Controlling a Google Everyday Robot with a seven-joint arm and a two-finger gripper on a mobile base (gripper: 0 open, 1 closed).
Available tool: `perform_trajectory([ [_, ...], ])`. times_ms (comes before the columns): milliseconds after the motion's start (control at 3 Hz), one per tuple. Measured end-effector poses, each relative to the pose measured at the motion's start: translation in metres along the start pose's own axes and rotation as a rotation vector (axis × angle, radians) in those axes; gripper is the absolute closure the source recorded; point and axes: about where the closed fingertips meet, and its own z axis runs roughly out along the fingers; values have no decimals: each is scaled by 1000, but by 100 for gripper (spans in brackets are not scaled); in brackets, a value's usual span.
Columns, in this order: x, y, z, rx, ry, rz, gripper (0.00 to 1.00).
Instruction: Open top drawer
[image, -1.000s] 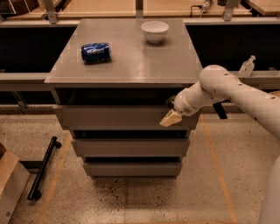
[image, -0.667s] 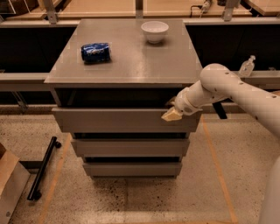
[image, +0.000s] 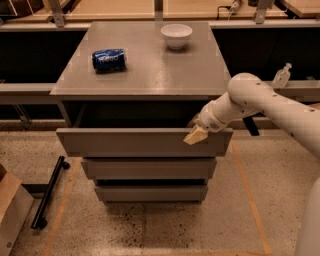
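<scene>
The top drawer is a plain grey handleless drawer in the cabinet, pulled out toward me so its front stands well forward of the two lower fronts and a dark gap shows behind it. My gripper comes from the right on a white arm and sits at the drawer's top right edge, one cream finger over the front face, seemingly hooked over the rim.
A blue can lies on the grey cabinet top at left, a white bowl stands at the back. A black bar lies on the floor at left, a cardboard box at the lower left.
The top drawer has slid further out toward me, and my gripper has stayed at its right top edge.
</scene>
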Motion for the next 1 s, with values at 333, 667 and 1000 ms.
perform_trajectory([
  [333,0,0,0,0,0,0,69],
  [667,8,12,3,-22,12,45,47],
  [1000,7,12,2,-22,13,45,23],
])
